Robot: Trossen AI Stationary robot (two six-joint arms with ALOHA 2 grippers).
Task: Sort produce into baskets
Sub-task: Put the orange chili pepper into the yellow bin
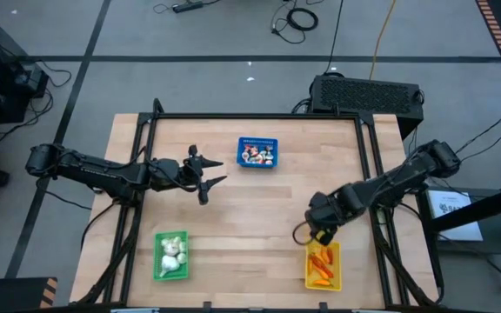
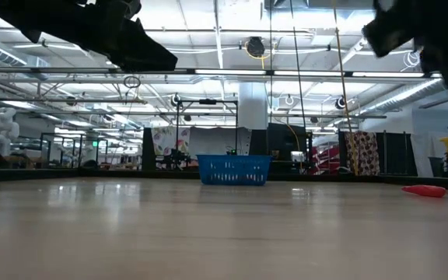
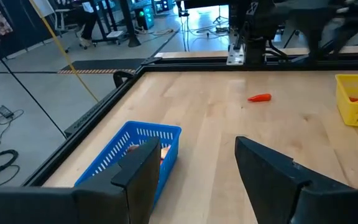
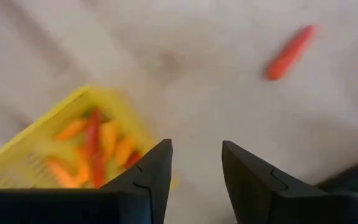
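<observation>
The blue basket stands at the table's far middle with white-and-red round pieces in it. It also shows in the left wrist view. The green basket at the near left holds white bulbs. The yellow basket at the near right holds orange and red sticks. One red stick lies loose on the table beside the yellow basket; it also shows in the left wrist view. My right gripper is open and empty, above the yellow basket's far end. My left gripper is open and empty, left of the blue basket.
A black frame rail borders the wooden table at its far side and along both sides. A black box stands behind the far right corner. Bare wood lies between the three baskets.
</observation>
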